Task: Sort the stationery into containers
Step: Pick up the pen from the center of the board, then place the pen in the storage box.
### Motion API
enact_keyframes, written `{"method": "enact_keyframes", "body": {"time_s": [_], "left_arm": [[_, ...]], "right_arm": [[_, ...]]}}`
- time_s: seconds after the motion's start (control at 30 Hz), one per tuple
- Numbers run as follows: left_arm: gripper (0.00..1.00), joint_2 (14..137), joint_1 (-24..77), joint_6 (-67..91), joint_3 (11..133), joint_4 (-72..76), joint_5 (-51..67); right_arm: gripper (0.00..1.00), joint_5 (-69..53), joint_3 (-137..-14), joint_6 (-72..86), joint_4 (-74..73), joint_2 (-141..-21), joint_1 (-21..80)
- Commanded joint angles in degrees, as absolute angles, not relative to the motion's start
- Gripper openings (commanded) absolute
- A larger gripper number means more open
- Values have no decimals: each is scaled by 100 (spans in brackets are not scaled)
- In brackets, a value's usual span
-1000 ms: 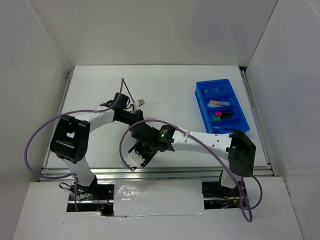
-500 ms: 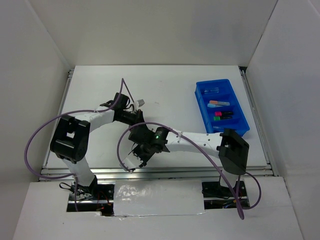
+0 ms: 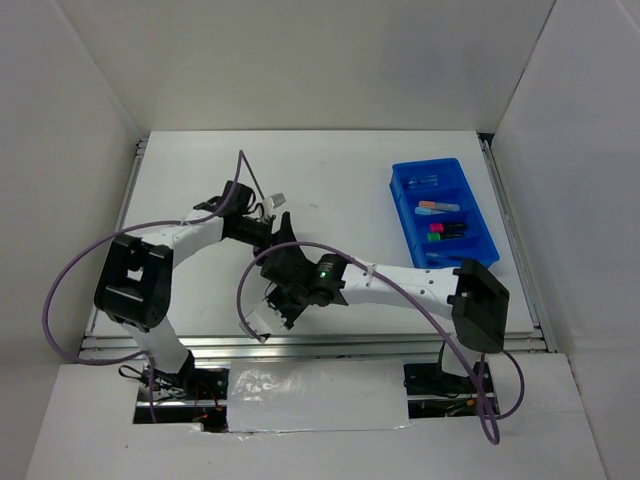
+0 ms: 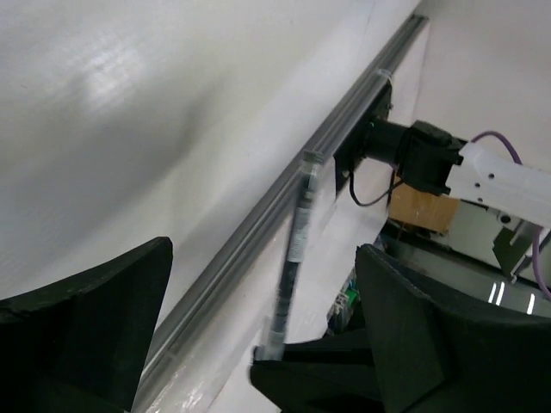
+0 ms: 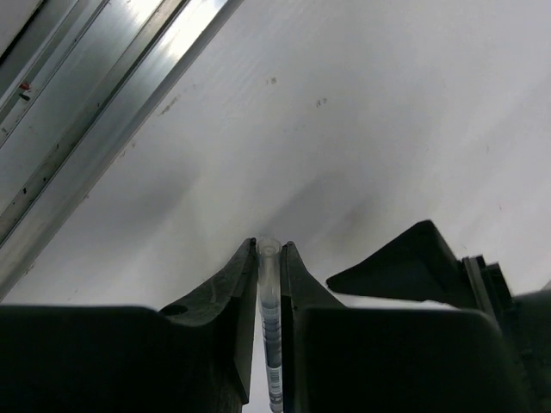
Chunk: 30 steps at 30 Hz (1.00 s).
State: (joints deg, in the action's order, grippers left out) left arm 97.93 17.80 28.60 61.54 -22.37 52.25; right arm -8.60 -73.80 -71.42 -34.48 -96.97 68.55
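**A:** Where is the pen sitting right now?

**B:** The right gripper [image 5: 269, 249] is pinching the thin pen [image 5: 269, 344], jaws narrow around its barrel. It is hanging over the table [image 3: 330, 170] close to the near edge, left of centre.

**A:** And the other arm?

**B:** The left gripper [image 4: 265, 258] is hovering just beyond it, jaws wide, carrying nothing.

**A:** So how should the carry be going?

**B:** I'm thinking of lifting first to clear the left arm. Then I'd be swinging toward the blue tray [image 3: 406, 200] by the right edge, near the far right corner. Such a slim barrel is likely swivelling easily, so I'm favouring a slow move. The far compartment is holding similar thin pens [image 3: 428, 180], so I'm suggesting lining up with that slot and releasing low.
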Motion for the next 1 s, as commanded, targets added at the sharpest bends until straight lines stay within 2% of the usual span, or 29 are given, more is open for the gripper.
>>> {"method": "enact_keyframes", "body": {"time_s": [0.0,0.17,0.3,0.33,0.43,0.47,0.67,0.77,0.97], "left_arm": [[99,9519,1399,2522,6486,-2487,4932],[99,9132,739,2654,6267,-2312,4457],[99,8877,422,2628,5899,-2224,4483],[99,8833,413,2611,5871,-2206,4482],[99,8815,413,2531,5889,-2250,4517],[99,8850,422,2514,5906,-2233,4526],[99,9158,615,2435,6222,-2346,4500],[99,9316,703,2242,6529,-2530,4333],[99,9378,738,2004,6627,-2645,4053]], "right_arm": [[0,-721,-7427,-6857,-3594,-9115,6926],[0,-571,-7303,-6278,-3840,-8421,6541],[0,-1193,-7732,-5591,-4349,-7850,5347],[0,-1404,-7847,-5485,-4559,-7631,4648],[0,-2283,-8103,-5370,-4894,-7227,3519],[0,-2433,-8025,-5553,-4939,-7120,2793],[0,-3575,-7594,-6942,-5440,-6768,348],[0,-4183,-7672,-7434,-5826,-6951,-445],[0,-4359,-7445,-8199,-6135,-7382,-993]]}}
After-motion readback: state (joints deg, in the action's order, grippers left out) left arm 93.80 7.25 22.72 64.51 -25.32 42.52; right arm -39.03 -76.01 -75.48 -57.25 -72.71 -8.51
